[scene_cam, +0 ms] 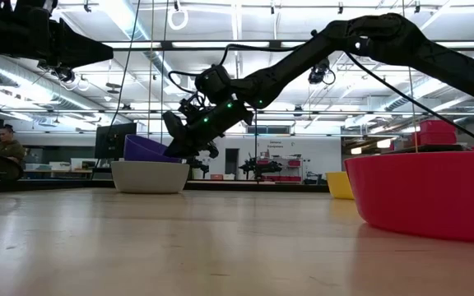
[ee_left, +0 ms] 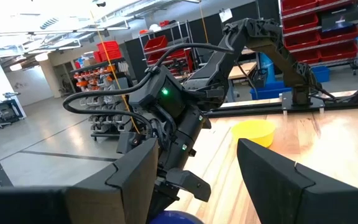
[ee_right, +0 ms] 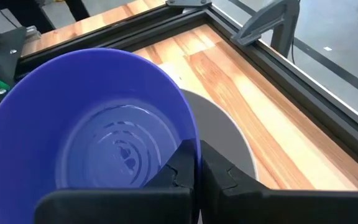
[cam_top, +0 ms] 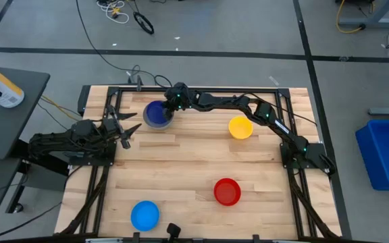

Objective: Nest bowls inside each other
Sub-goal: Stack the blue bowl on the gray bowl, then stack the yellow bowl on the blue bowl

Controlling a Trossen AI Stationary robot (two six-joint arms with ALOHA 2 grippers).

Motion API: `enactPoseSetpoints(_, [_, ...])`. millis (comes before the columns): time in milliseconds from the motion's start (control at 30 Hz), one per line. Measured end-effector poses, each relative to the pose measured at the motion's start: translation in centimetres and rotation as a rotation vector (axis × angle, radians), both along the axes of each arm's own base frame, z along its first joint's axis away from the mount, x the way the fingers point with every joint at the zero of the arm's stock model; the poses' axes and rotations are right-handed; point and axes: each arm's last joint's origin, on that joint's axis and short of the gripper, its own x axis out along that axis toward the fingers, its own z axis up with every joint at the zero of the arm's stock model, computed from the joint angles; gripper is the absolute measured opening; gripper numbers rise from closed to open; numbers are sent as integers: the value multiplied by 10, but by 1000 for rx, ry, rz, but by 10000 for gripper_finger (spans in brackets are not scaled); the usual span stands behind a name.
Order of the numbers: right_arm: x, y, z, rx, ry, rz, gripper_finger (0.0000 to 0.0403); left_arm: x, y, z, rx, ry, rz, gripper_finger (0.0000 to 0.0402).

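Note:
The dark blue bowl (cam_top: 155, 113) is tilted in the grey bowl (scene_cam: 149, 176), which stands on the table at the far left. My right gripper (ee_right: 197, 163) is shut on the blue bowl's rim. In the low view the blue bowl (scene_cam: 142, 148) rises slanted above the grey rim. My left gripper (cam_top: 128, 128) waits open at the table's left edge, close to the two bowls and touching nothing. The yellow bowl (cam_top: 240, 127), the red bowl (cam_top: 227, 191) and the light blue bowl (cam_top: 144, 214) stand apart on the table. My right gripper pinches the dark blue bowl's rim (ee_right: 190, 140) on its right side, one finger inside the bowl and one outside. The fingers slant down from the table's far right. The bowl is tilted, its lower part inside the grey bowl (ee_right: 229, 140); whether it rests there I cannot tell.
The yellow bowl (scene_cam: 340, 184) sits at the far right, under my right arm's reach. The red bowl (scene_cam: 426, 193) is near the middle right and the light blue bowl at the near left. A black frame (ee_right: 253, 68) borders the table's far edge just behind the grey bowl.

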Motion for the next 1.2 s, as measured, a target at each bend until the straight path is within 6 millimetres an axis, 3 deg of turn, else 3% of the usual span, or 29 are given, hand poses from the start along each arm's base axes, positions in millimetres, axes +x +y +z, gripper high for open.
enactPoseSetpoints(367, [1,3,1,39,-28,76,136,0,0,0,0,0,0,228])
enactPoseSetpoints(500, [1,3,1,47,-32,91,166,0,0,0,0,1,0,228])
enactPoseSetpoints(1200, [9,16,6,-65,-69,113,173,0,0,-1,-7,5,-1,228])
